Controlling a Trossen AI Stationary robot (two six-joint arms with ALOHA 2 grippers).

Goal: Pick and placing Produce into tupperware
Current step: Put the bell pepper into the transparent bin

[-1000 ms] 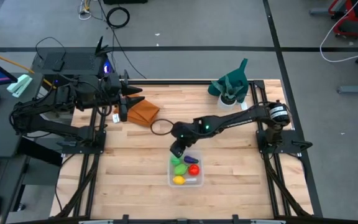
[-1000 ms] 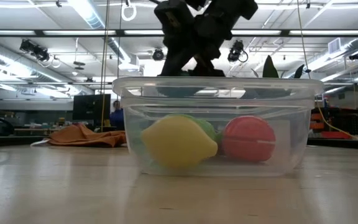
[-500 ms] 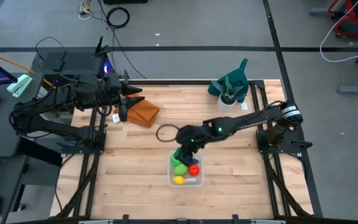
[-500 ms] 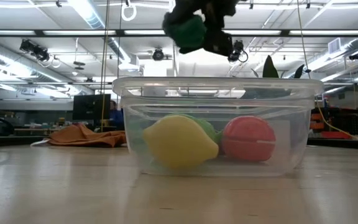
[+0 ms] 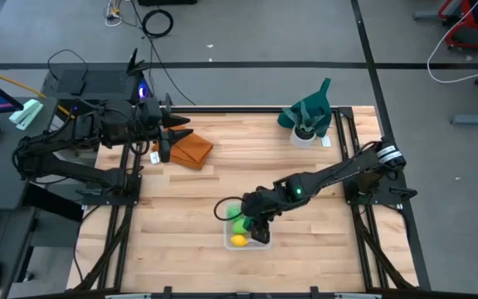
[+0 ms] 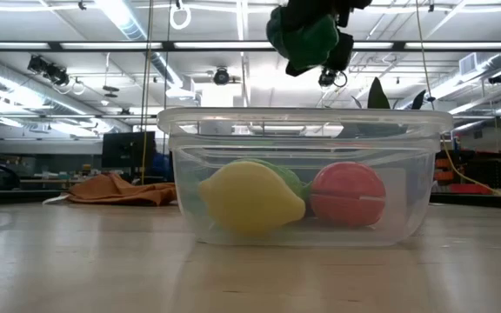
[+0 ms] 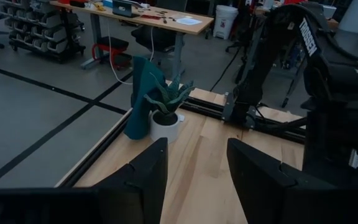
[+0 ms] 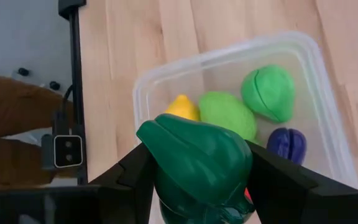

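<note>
- A pale wooden table (image 5: 181, 208) is filling the high view, with a workshop hall showing beyond it in the low view; an orange-brown cloth (image 5: 191, 150) and a white pot with a green plant beside a dark green cloth are lying towards the far edge.
- The tupperware (image 5: 247, 242) is sitting near the table's middle front, already holding a yellow piece (image 6: 250, 197), a red piece (image 6: 348, 194), two light green pieces (image 8: 247, 102) and a purple piece (image 8: 286, 146).
- The right gripper (image 8: 197, 167) is pinching the dark green piece (image 8: 197, 163) between its fingers and is hanging directly above the open tub, clear of the rim, so a release should drop it inside.
- Compared with a second ago, the right arm is now reaching farther over the tub, and the green piece, then unseen in the low view, is showing above the rim.
- The left gripper (image 7: 194, 180) is waiting spread at the table's far left, holding nothing.
</note>
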